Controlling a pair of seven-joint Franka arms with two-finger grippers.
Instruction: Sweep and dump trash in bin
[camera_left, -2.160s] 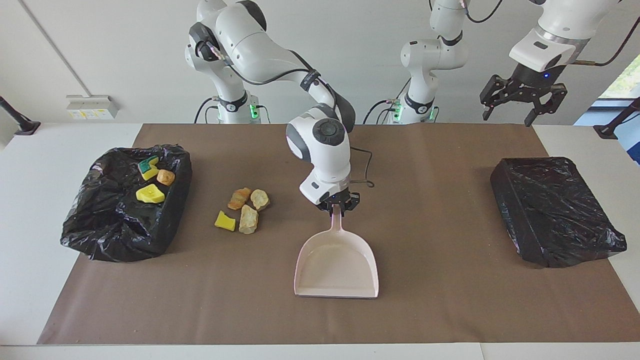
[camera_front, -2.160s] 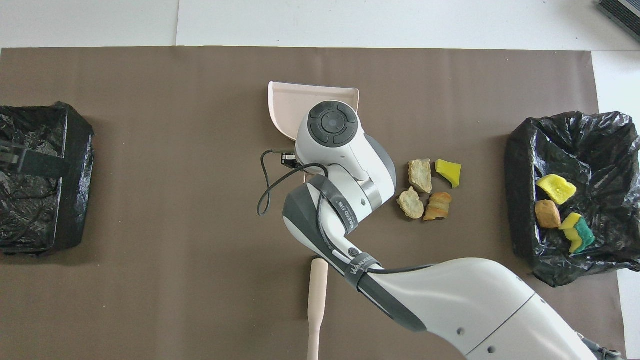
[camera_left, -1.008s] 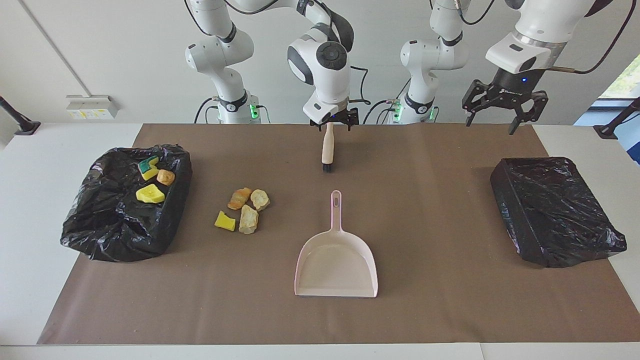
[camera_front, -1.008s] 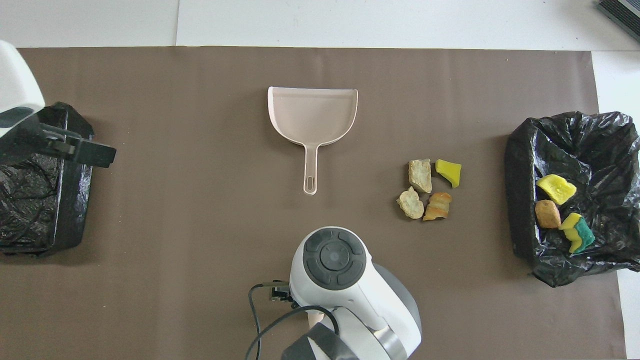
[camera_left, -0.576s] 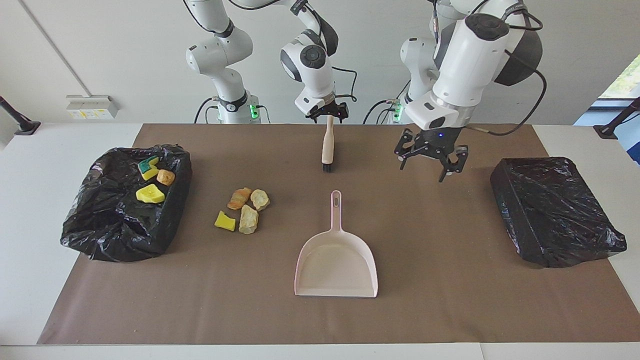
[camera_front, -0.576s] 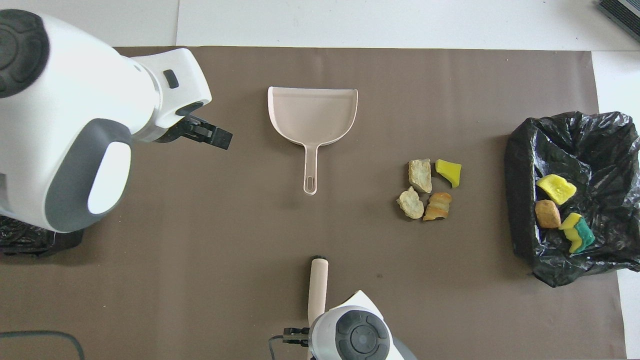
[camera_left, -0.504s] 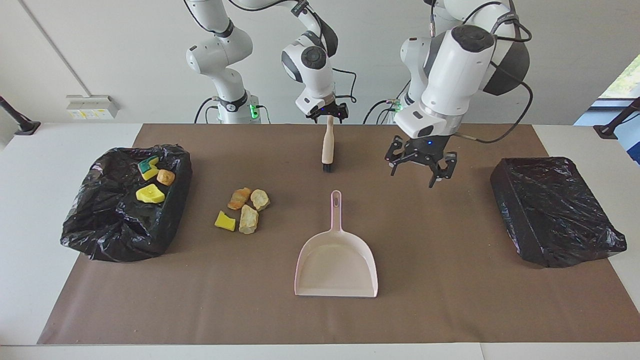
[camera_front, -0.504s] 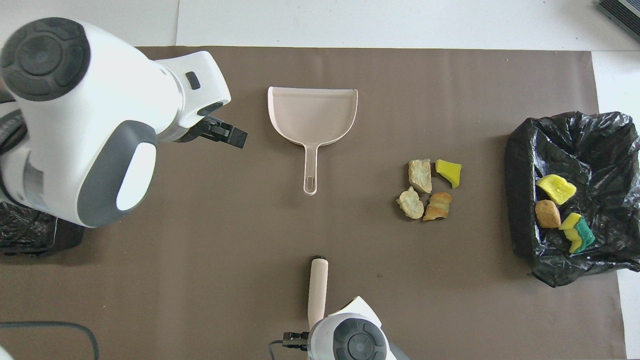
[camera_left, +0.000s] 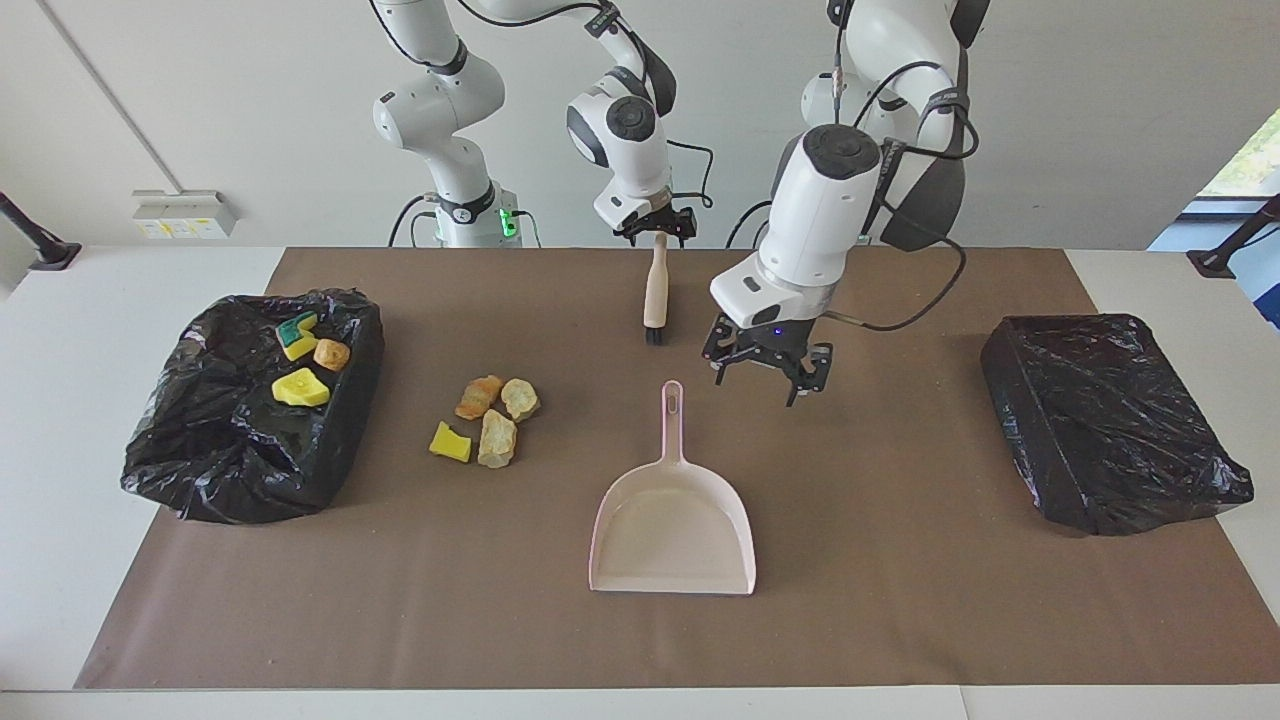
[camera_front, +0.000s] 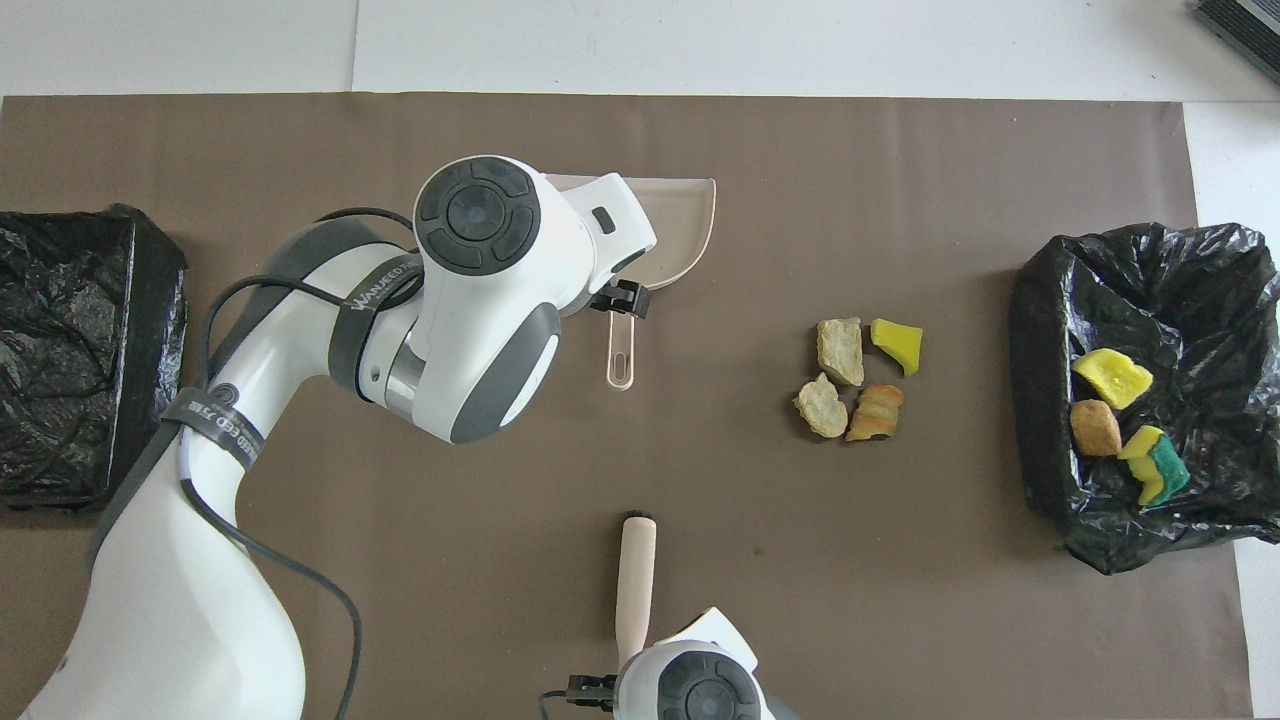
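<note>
At the right arm's end of the mat (camera_left: 900, 620), an open bin (camera_left: 190, 480) holds three pieces of trash (camera_left: 299, 387): a yellow scrap, a yellow-and-green one and an orange lump. Four more pieces (camera_left: 487, 418) lie on the mat between that bin and the empty dustpan (camera_left: 672, 525). The brush (camera_left: 655, 295) lies nearer the robots than the dustpan, its handle end at the right gripper (camera_left: 655, 232), whose fingers stand spread on either side of it. The left gripper (camera_left: 765, 368) hangs open just beside the dustpan's handle; the overhead view shows its fingers sticking out past the arm. A second bin (camera_left: 1105, 420) lies at the left arm's end. Bare mat surrounds the dustpan.
</note>
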